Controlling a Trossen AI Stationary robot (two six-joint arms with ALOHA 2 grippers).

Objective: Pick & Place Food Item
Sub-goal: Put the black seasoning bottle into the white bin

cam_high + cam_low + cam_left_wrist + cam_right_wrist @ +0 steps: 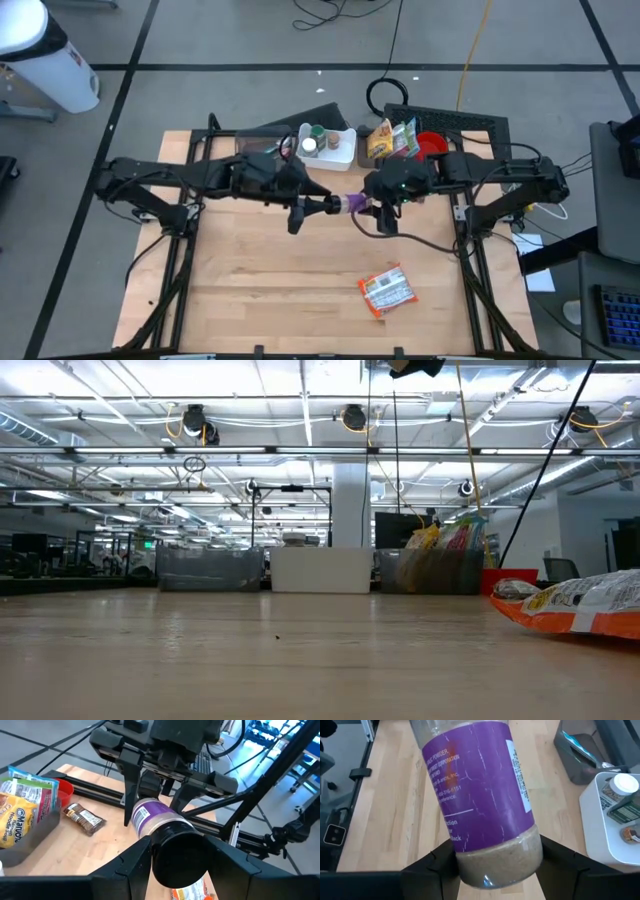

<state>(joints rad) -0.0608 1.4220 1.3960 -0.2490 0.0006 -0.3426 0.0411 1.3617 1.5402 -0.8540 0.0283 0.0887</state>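
Wooden bench (250, 280), open workshop | jar (352, 204) held in mid-air between both arms | left gripper (335, 205) jaws clamp its cap end | right gripper (372, 205) jaws clamp its base | looks like a handover

Two arms met over a purple-labelled jar above the wooden table

The left gripper (322, 205) and right gripper (368, 205) each held an end of the jar (352, 204). Behind the jar sat a white bin (343, 148); nearer the front, right of it, lay an orange snack packet (386, 291).
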